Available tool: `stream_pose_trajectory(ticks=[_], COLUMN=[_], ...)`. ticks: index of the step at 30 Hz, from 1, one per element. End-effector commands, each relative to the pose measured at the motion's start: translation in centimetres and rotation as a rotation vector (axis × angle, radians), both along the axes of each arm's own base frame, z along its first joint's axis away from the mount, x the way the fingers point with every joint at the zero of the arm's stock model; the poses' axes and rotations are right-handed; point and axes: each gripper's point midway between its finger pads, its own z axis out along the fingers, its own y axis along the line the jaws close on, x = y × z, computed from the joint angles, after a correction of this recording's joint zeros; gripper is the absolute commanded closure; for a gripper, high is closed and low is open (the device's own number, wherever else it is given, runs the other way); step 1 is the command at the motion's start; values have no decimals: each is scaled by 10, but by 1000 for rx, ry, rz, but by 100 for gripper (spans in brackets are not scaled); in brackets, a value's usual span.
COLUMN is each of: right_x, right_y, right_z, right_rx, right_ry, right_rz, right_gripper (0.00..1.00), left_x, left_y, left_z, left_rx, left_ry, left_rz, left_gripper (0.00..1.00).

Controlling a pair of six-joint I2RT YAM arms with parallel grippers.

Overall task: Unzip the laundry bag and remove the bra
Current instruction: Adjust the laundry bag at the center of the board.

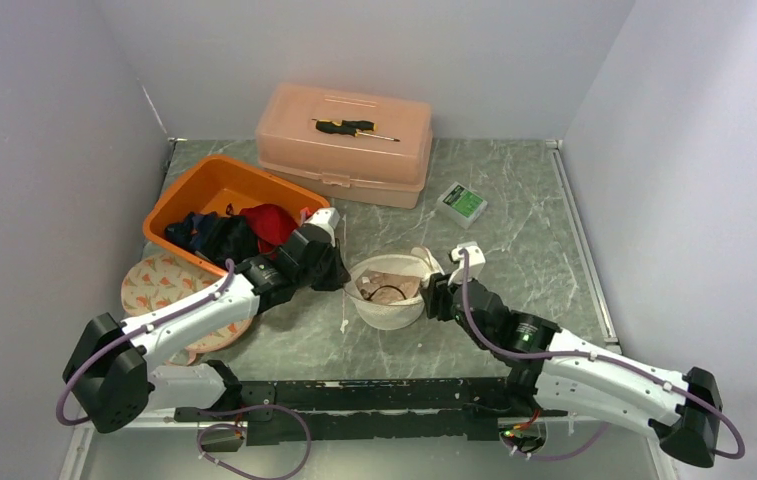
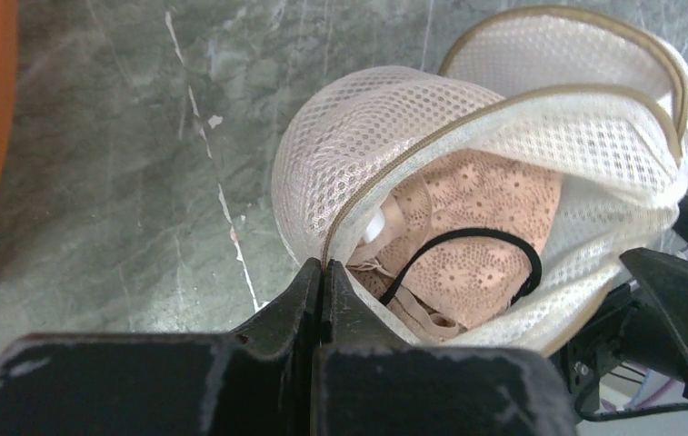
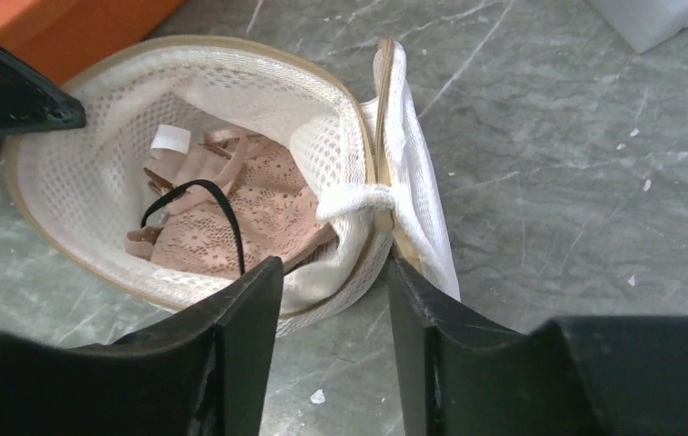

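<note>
The laundry bag (image 1: 386, 292) sits mid-worktop (image 1: 514, 230) between the two arms, its zip undone and its mouth gaping upward. The bra (image 2: 494, 200) lies inside with its lace cups showing, and a thin black loop (image 2: 467, 233) lies across it. The left claw (image 2: 324, 272) is together, clamped on the bag's zip edge at the left rim. The right claw (image 3: 331, 265) stands apart, straddling the right rim and the folded flap (image 3: 413, 182) without pinching either. The bra is not yet out. Likely risks: reaching in, the right claw could catch mesh along with lace and lift the whole bag. The loop could snag, and a one-sided hold may let the mouth sag shut.
</note>
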Motion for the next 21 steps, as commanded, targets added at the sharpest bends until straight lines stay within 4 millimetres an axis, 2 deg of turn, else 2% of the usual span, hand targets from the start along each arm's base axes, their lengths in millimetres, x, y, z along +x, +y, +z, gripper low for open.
stream_pose_trajectory(ticks=[1,4,8,11,13,16,21], right_x=[-5,-7,-11,-15,-15,-11,-15], right_y=[-1,2,21,42,57,71,72], right_z=[36,59,90,99,93,63,14], right_rx=[58,72,113,138,135,70,11], right_ry=[-22,-46,-79,-89,-67,1,93], right_rz=[9,42,146,237,282,295,293], right_gripper=[44,41,42,43,46,52,51], left_x=[-5,-9,-14,-17,-18,-22,-31], left_y=[-14,-18,-22,-21,-21,-24,-25], left_z=[12,15,18,17,16,12,4], left_rx=[-68,-87,-110,-111,-115,-125,-123], left_ry=[19,25,30,29,30,37,57], left_rz=[-48,-74,-106,-116,-121,-145,-178], left_gripper=[97,95,92,92,92,92,93])
